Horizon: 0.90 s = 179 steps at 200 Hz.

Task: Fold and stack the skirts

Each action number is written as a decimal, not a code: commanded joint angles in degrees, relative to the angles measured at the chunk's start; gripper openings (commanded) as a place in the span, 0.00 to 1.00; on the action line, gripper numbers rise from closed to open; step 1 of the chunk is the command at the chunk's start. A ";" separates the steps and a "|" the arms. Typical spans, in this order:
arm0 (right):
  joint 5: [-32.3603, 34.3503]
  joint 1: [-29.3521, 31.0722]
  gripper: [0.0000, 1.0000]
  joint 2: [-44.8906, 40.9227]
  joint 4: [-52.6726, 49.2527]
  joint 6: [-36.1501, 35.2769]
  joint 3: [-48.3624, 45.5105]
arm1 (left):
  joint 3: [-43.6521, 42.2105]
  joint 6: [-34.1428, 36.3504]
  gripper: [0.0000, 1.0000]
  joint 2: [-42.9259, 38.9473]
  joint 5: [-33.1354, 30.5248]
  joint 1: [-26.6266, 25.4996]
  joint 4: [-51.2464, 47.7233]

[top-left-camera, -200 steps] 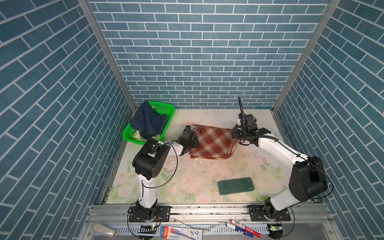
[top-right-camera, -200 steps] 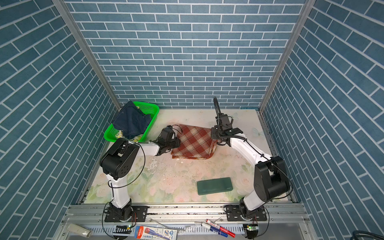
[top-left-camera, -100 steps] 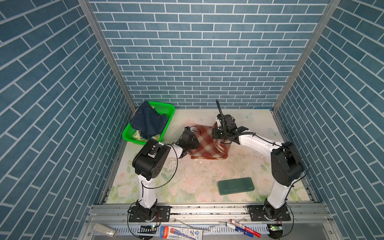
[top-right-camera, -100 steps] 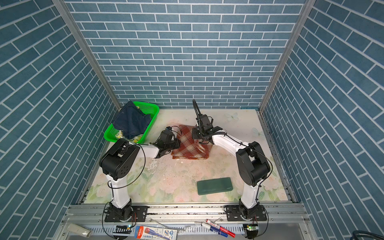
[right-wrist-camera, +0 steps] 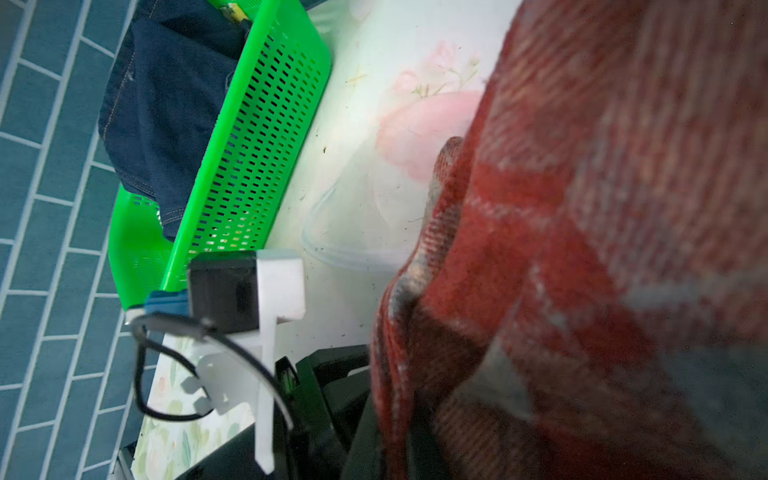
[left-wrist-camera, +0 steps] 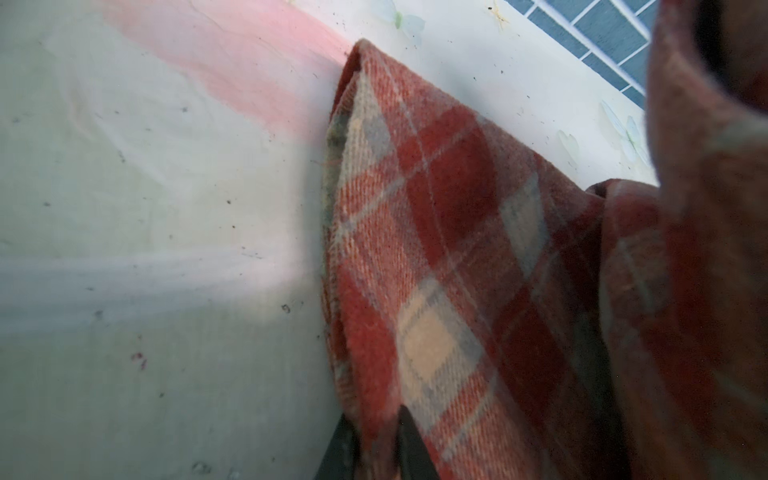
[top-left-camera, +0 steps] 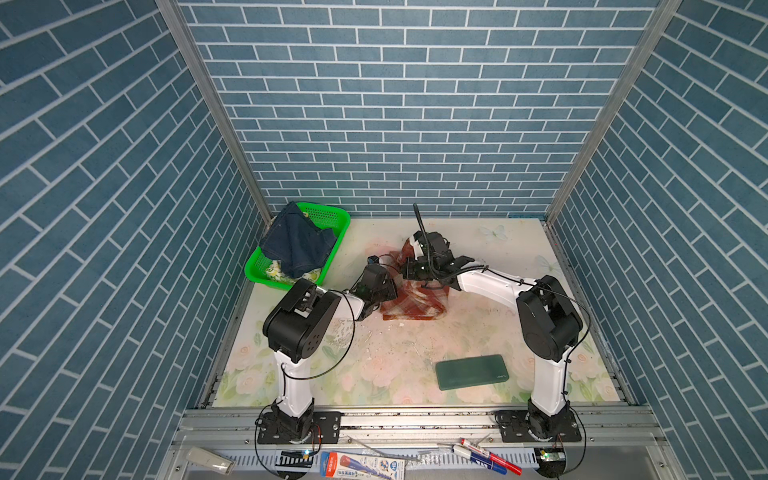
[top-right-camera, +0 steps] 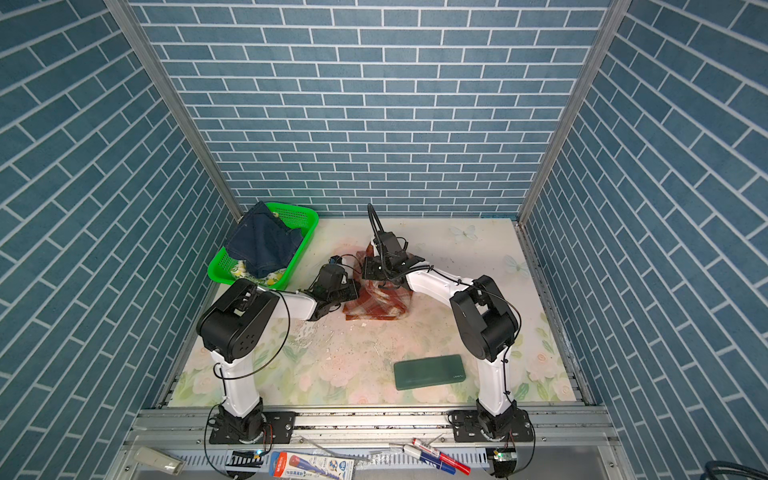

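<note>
The rust-red and cream plaid skirt [top-left-camera: 419, 301] [top-right-camera: 382, 305] lies partly folded mid-table. My left gripper [top-left-camera: 385, 302] [left-wrist-camera: 376, 449] is shut on its left edge, low by the table. My right gripper [top-left-camera: 405, 272] [right-wrist-camera: 395, 444] is shut on another edge of this skirt. It holds that edge up over the cloth, close to the left gripper. Plaid cloth [right-wrist-camera: 582, 249] fills much of the right wrist view. The dark denim skirt [top-left-camera: 297, 245] [top-right-camera: 264, 245] [right-wrist-camera: 166, 104] drapes over the green basket [top-left-camera: 328, 216] [top-right-camera: 299, 216]. Beneath it shows the lemon-print skirt [top-left-camera: 276, 272] [top-right-camera: 241, 270].
The basket [right-wrist-camera: 249, 145] stands at the back left against the wall. A flat dark green slab [top-left-camera: 471, 372] [top-right-camera: 429, 372] lies toward the front right of the floral tabletop [top-left-camera: 498, 257]. Brick-patterned walls close in the sides and back. Pens and tools lie on the front rail.
My right gripper has swung left across the table with the plaid skirt's right edge, doubling the cloth over toward the left gripper. The left gripper has barely moved.
</note>
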 commanded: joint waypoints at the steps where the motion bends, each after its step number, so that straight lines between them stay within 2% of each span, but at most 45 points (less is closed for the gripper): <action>1: -2.78 0.62 0.00 0.37 2.52 3.46 2.16 | -2.95 -0.68 0.18 1.59 1.14 -0.71 -9.00; 18: -3.07 0.67 0.00 -0.03 2.34 3.52 1.81 | -3.14 -0.73 0.18 1.33 1.15 -0.77 -8.92; 61: 1.87 0.36 0.30 -2.90 -2.61 1.13 2.69 | -3.93 -0.90 0.18 0.58 1.09 -0.74 -8.31; 83: 4.10 -0.37 0.38 -3.62 -5.21 0.11 3.65 | -4.09 -0.84 0.17 0.45 0.96 -0.76 -8.20; 125: 5.65 -2.03 0.45 -4.85 -5.98 0.31 3.98 | -4.27 -0.87 0.17 0.36 1.00 -0.72 -8.21; 179: 11.28 -6.43 0.45 -7.81 -10.21 -1.19 2.54 | -4.52 -1.07 0.17 0.70 1.68 -0.72 -7.35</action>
